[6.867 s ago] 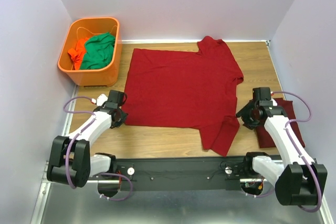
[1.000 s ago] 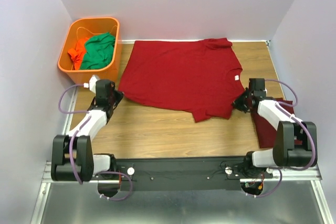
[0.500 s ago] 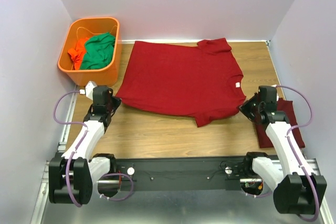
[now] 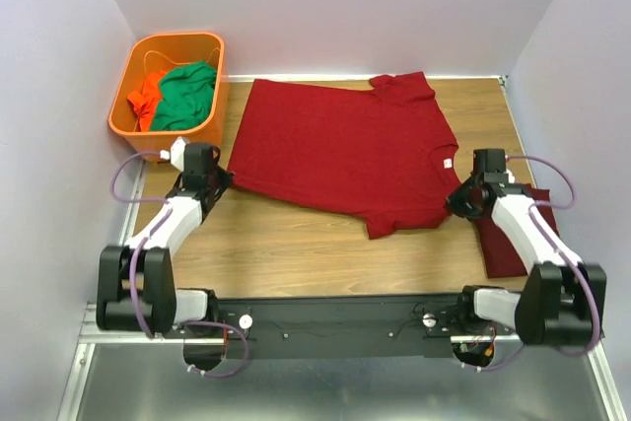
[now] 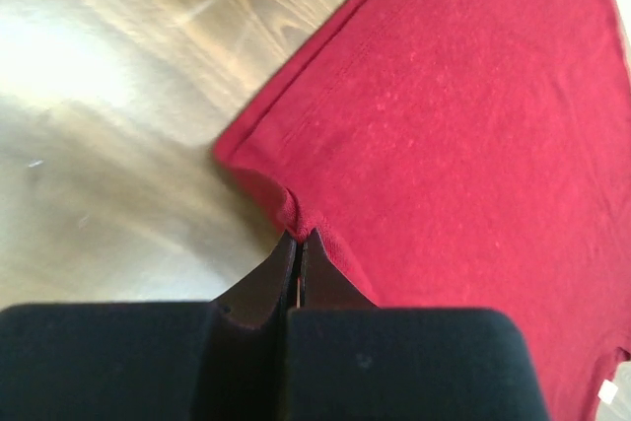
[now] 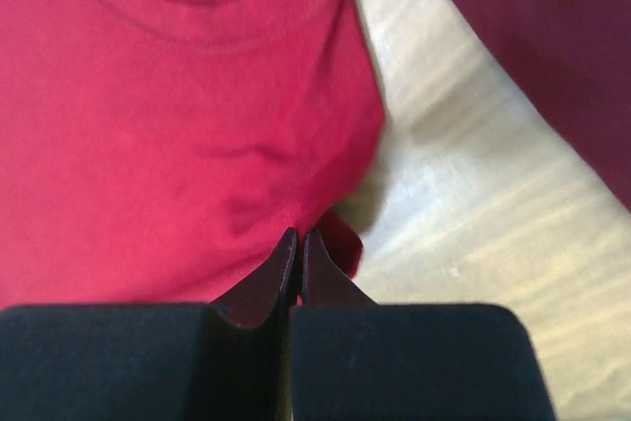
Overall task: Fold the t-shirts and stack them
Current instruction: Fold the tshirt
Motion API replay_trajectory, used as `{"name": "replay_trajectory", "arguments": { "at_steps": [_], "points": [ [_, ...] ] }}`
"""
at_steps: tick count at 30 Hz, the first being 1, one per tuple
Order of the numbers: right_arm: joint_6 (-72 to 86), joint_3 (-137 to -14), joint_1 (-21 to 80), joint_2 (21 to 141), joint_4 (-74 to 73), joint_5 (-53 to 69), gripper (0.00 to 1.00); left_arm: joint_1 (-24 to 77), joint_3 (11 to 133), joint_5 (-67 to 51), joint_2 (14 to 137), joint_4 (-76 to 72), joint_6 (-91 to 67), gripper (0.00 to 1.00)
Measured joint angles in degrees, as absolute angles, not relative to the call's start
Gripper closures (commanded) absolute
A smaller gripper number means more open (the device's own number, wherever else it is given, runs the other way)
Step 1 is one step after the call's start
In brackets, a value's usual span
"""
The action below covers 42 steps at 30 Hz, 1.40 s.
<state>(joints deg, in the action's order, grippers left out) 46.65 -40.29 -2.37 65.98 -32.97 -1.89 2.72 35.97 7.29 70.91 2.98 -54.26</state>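
A maroon t-shirt lies spread flat across the wooden table, its collar and white label at the right side. My left gripper is shut on its near left hem corner; in the left wrist view the fabric bunches at the fingertips of that gripper. At the shirt's right edge below the collar, my right gripper is shut on the cloth, which folds up round the tips of that gripper. A second, folded t-shirt lies at the right, partly under the right arm, and shows as a darker folded t-shirt in the right wrist view.
An orange basket stands at the back left with a green garment and an orange garment inside. Bare wood runs between the shirt and the arm bases. Walls close in on three sides.
Both grippers have shifted slightly inward and toward the back over the last half second, still holding the shirt. The shirt's left hem corner moved a little right with the left gripper.
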Motion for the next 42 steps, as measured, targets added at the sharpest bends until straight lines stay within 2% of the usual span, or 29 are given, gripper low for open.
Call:
{"name": "replay_trajectory", "arguments": {
  "at_steps": [6, 14, 42],
  "points": [
    [45.3, -44.3, -2.4, 75.9, -28.7, -2.0, 0.99, 4.1, 42.4, 7.0, 81.5, 1.7, -54.3, 1.0],
    [44.1, -47.8, -2.4, 82.1, -24.3, -2.0, 0.99, 4.3, 47.1, 6.8, 86.9, 0.5, -54.3, 1.0],
    [42.4, -51.5, -4.9, 87.7, -20.1, -1.1, 0.99, 4.3, 55.5, 6.8, 94.8, 0.0, -54.5, 1.0]
  ]
}}
